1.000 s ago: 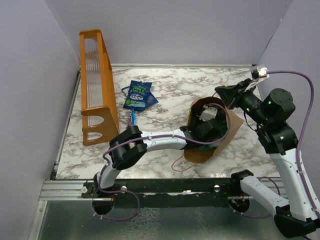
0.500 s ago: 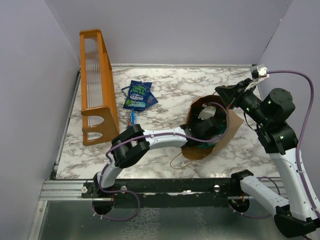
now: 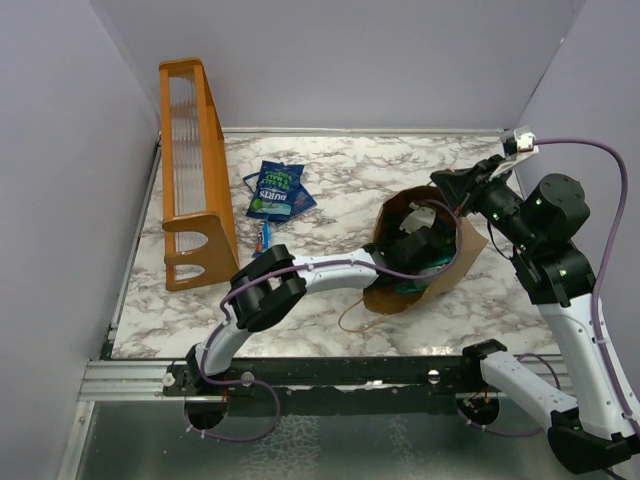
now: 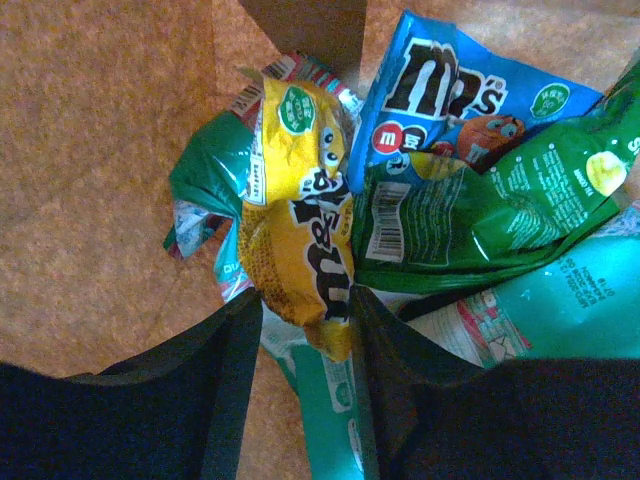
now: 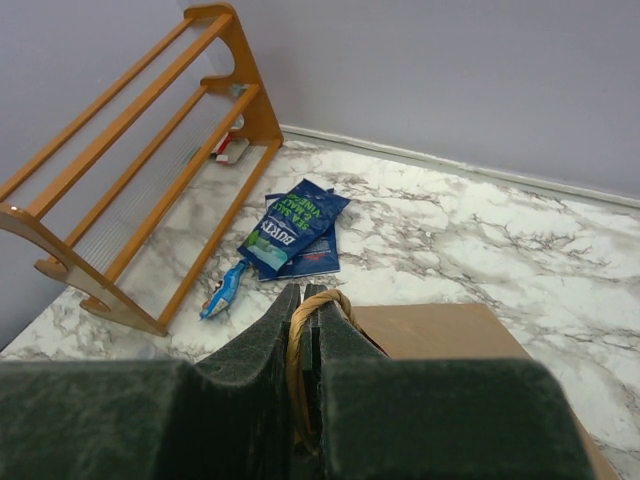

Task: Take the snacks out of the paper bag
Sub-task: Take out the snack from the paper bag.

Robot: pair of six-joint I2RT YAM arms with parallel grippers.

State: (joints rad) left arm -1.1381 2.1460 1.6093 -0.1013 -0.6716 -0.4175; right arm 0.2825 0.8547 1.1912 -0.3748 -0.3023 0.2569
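The brown paper bag point(image 3: 468, 252) lies on its side at mid-right, mouth toward the left. My left gripper point(image 3: 418, 246) is inside it. In the left wrist view the gripper point(image 4: 305, 300) is part open around the lower end of a yellow snack packet point(image 4: 295, 210). A blue packet point(image 4: 450, 90), a green pouch point(image 4: 500, 200) and a teal pouch point(image 4: 560, 310) lie around it on the bag's floor point(image 4: 100, 150). My right gripper point(image 3: 440, 184) is shut on the bag's cord handle point(image 5: 298, 350), its tips point(image 5: 312, 295) above the bag's side point(image 5: 440, 330).
Two blue snack pouches point(image 3: 277, 190) and a small blue packet point(image 3: 265, 237) lie on the marble table left of the bag; they also show in the right wrist view point(image 5: 295, 225). An orange wooden rack point(image 3: 190, 170) stands along the left edge.
My left arm has reached further into the bag. The bag's mouth has shifted slightly right and up. The right gripper has kept its hold on the handle.
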